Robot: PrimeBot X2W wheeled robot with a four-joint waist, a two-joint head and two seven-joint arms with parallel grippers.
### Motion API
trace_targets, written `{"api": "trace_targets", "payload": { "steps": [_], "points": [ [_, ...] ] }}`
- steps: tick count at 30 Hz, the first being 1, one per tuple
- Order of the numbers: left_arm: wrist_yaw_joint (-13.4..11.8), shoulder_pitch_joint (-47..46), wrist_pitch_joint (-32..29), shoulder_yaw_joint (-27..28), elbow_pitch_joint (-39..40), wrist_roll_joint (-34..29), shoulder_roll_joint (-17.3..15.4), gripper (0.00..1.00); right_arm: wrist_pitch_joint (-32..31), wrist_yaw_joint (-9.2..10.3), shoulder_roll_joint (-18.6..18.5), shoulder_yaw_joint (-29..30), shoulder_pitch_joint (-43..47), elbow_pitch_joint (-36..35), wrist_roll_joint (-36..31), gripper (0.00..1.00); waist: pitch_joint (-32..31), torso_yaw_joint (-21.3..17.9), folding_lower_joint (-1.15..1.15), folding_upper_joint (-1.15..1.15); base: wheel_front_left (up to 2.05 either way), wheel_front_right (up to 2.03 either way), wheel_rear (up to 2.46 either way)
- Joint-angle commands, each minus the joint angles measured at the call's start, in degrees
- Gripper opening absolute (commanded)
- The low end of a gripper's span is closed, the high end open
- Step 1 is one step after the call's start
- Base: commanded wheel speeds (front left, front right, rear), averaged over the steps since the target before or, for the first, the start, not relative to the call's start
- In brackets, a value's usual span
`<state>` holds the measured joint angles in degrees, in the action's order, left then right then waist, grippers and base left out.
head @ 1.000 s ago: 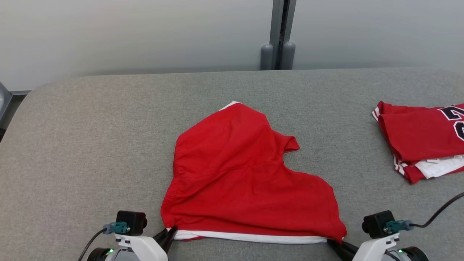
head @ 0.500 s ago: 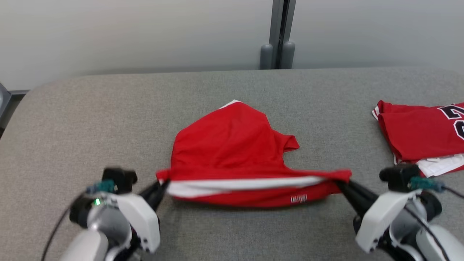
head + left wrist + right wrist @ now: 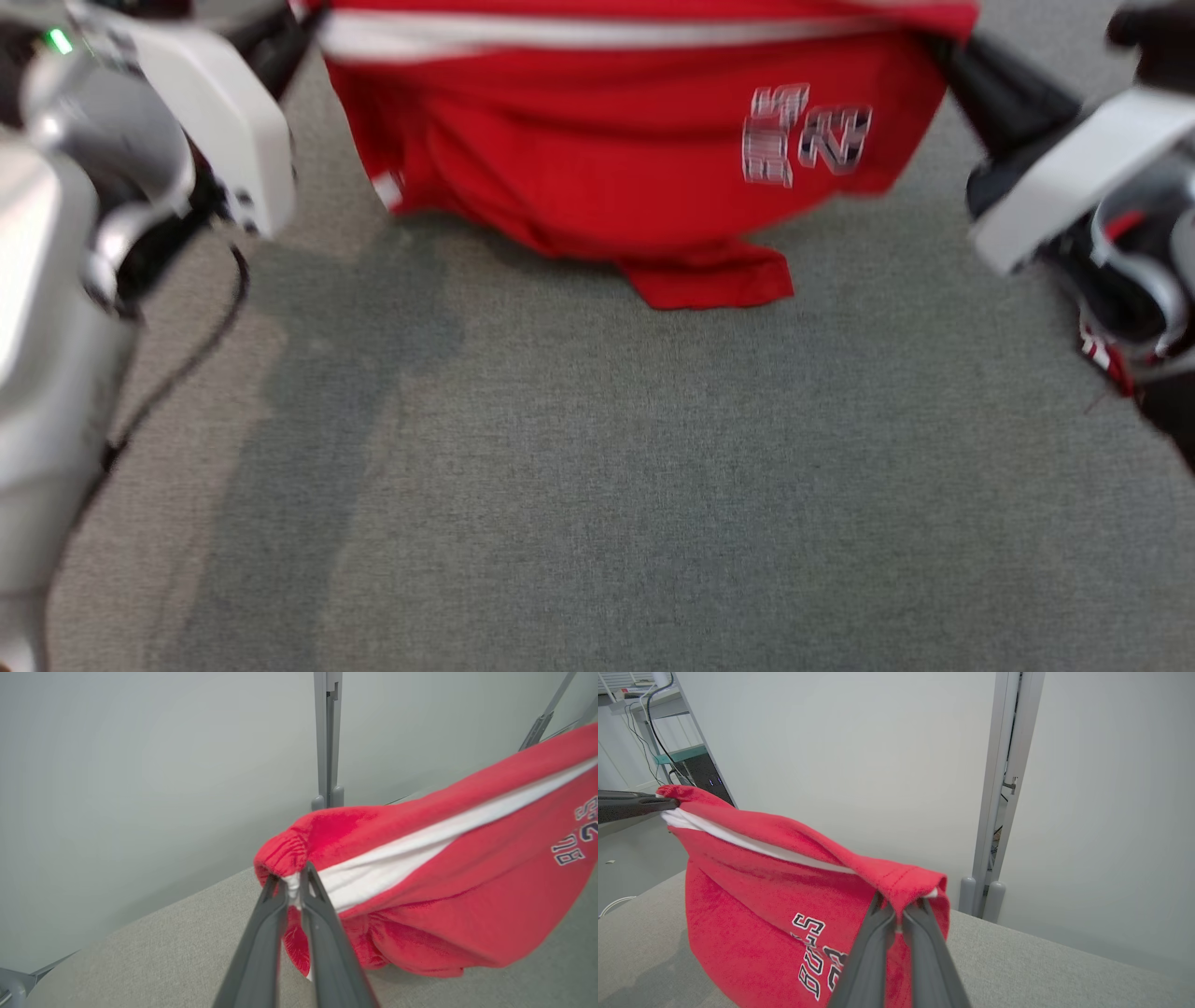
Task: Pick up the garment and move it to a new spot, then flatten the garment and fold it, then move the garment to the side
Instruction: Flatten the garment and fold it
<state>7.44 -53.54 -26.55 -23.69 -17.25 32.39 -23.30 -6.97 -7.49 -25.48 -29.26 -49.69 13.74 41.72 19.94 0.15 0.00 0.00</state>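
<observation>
Over the table (image 3: 597, 485), garment (image 3: 607, 159) between left tool (image 3: 292, 884) and right tool (image 3: 899, 907), both clamped onto it.

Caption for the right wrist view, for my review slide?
Right claw pinches one corner of the red garment, left claw the far corner, above the grey surface.

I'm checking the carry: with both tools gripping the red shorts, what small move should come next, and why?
The left tool and right tool each pinch an end of the red shorts, but a lower flap seems to rest on the grey surface. Probably raise both a little, level, until it clears; otherwise it would drag.
</observation>
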Motion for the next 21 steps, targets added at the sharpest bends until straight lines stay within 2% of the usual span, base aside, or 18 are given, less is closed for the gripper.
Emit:
{"api": "trace_targets", "payload": {
  "steps": [1, 8, 14, 21],
  "points": [
    [0.01, -3.75, 0.18, -0.50, -1.10, 0.36, -0.84, 0.00, 1.10, -0.01, -0.58, -0.82, -3.29, 1.08, 0.78, 0.00, 4.55, -1.09, 0.00, 0.00, 0.00, 0.00, 0.00],
    [-0.02, -23.93, 3.28, -4.60, -9.61, -0.56, -2.80, 0.00, 6.65, 0.00, -1.84, -6.35, -23.83, 8.76, 1.05, 0.00, 10.75, -2.28, 0.00, 0.00, 0.00, 0.00, 0.00],
    [-0.04, -37.01, 8.33, -6.12, -18.61, 0.46, -1.93, 0.00, 12.70, 0.02, -0.92, -8.38, -38.36, 16.82, 0.71, 0.00, 13.46, -3.01, 0.00, 0.00, 0.00, 0.00, 0.00],
    [-0.08, -43.59, 11.95, -8.87, -26.17, 1.88, -0.19, 0.00, 16.74, 0.07, 0.10, -10.45, -45.91, 23.17, 1.60, 0.00, 13.44, -2.92, 0.00, 0.00, 0.00, 0.00, 0.00]
  ]
}}
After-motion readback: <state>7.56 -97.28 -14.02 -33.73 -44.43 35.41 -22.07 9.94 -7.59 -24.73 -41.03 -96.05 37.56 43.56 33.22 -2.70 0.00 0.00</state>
